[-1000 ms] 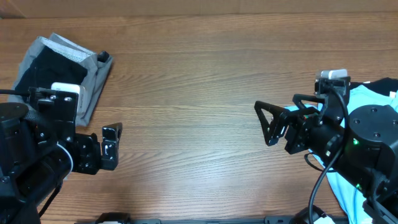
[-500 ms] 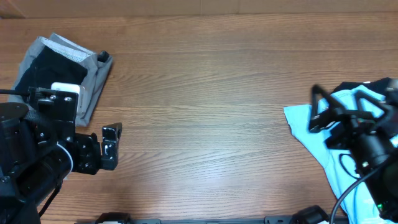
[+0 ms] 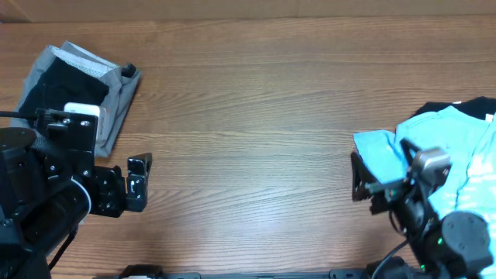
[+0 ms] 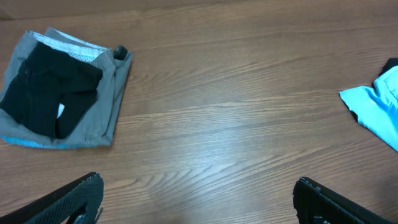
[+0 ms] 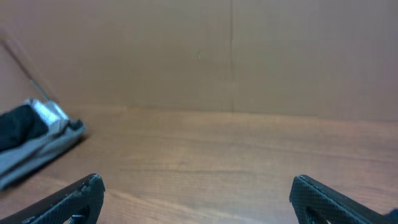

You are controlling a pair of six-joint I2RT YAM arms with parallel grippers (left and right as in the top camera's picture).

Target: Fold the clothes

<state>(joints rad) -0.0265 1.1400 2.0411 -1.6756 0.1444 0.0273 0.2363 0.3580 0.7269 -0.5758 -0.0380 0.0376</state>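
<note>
left claw (image 4: 198,188) spread, right claw (image 5: 196,186) spread, black garment (image 3: 56,85) on grey shorts (image 3: 118,97) at tabletop (image 3: 248,116) left, light blue T-shirt (image 3: 453,139) bunched right

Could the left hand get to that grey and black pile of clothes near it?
Probably yes: the left hand is open and empty, and only bare table lies between it and the pile of clothes.

The light blue T-shirt (image 3: 457,133) runs off the right edge, its lower part under the right arm (image 3: 461,236)
</note>
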